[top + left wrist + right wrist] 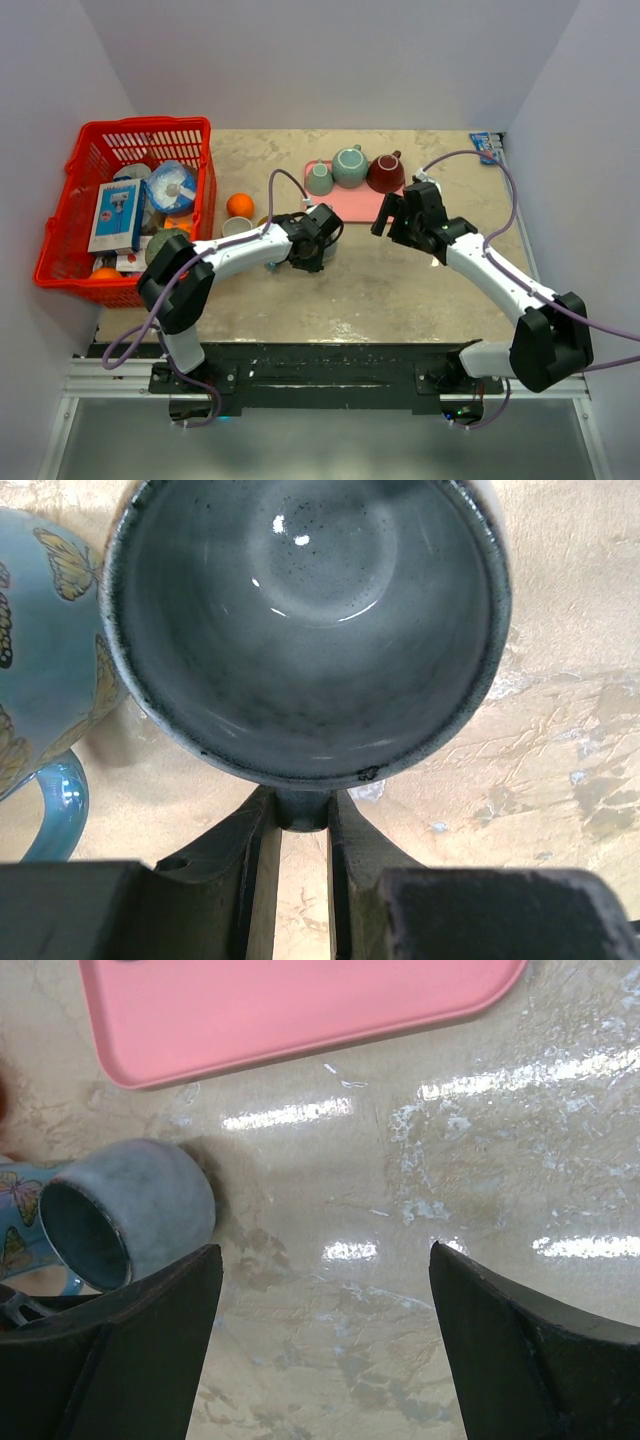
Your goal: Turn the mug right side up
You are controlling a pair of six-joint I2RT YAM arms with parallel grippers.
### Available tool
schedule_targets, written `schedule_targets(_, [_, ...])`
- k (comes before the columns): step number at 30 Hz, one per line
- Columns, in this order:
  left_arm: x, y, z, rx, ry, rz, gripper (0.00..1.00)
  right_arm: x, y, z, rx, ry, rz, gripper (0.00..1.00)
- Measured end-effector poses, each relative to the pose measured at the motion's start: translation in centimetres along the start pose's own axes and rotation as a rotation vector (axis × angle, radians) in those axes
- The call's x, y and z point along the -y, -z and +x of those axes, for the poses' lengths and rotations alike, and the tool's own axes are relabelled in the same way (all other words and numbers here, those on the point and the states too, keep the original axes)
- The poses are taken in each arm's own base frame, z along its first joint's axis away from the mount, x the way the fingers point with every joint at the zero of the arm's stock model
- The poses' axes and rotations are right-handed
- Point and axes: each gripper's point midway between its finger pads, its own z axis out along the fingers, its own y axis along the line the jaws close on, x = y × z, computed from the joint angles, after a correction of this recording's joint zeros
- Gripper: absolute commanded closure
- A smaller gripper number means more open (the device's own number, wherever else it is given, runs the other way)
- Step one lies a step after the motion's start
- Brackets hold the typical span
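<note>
1. Mug (310,630): grey and speckled, glossy inside. It lies on its side mid-worktop, just in front of the tray, w/ its mouth facing the L wrist cam. Can't tell if it rests on the worktop (480,1210) or is just off it.
2. L pincer (303,815): narrow, fingers nipped on a small dark bit at the mug's lower rim edge, so it's holding the mug.
3. R pincer (325,1255): wide apart w/ nothing between the fingers. It hangs over bare worktop right of the mug, near the tray's front edge.
4. Blue mug (50,660): butterfly print, glassy blue handle. It sits just beside the grey mug on its left in the L wrist view; touching or not, can't tell.
5. Tray (300,1010): pink, at the back-centre of the worktop. In the top view it carries 3 vessels: pale green (319,179), teal (350,165), dark red (386,173).
6. Orange (239,204): left of the tray.
7. Basket (140,125): red, at far left, full of goods incl. a white/blue box (117,215). The print on the box is too small to read.
8. Blue packet (485,147): at the far right corner; text not legible.
9. No brand or writing readable on either mug.
</note>
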Motion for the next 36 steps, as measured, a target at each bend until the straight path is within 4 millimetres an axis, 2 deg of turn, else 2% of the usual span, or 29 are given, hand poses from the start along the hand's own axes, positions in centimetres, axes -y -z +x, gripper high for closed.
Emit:
schedule_targets(6, [-0.3, -0.1, -0.2, 0.009, -0.001, -0.032, 1.00, 0.0, -0.2, 0.1, -0.005, 0.000, 0.005, 0.12])
schedule_targets(12, [-1.5, -0.2, -0.5, 0.026, -0.001, -0.103, 1.00, 0.2, -0.4, 0.1, -0.009, -0.001, 0.010, 0.12])
schedule_targets(13, [-1.7, -0.2, -0.5, 0.028, -0.003, -0.115, 0.87, 0.2, -0.4, 0.1, -0.009, -0.002, 0.011, 0.12])
schedule_targets(15, [-2.0, -0.2, -0.4, 0.027, -0.006, -0.128, 0.82, 0.2, -0.5, 0.0, -0.008, -0.003, 0.012, 0.12])
schedule_targets(21, [-2.0, -0.1, -0.6, 0.028, -0.007, -0.130, 0.58, 0.1, -0.8, -0.1, -0.012, -0.003, 0.015, 0.12])
schedule_targets(29, [-1.5, 0.5, -2.0, 0.066, 0.005, -0.119, 0.42, -0.5, -0.4, -1.1, 0.008, -0.006, 0.002, 0.10])
schedule_targets(33, [-1.2, 1.2, -2.7, 0.083, 0.011, -0.107, 0.35, -1.1, -0.6, -2.4, 0.029, -0.008, 0.003, 0.09])
schedule_targets(36, [-0.9, 2.5, -3.7, 0.112, 0.021, -0.087, 0.28, -1.3, -1.1, -3.7, 0.053, -0.009, 0.019, 0.09])
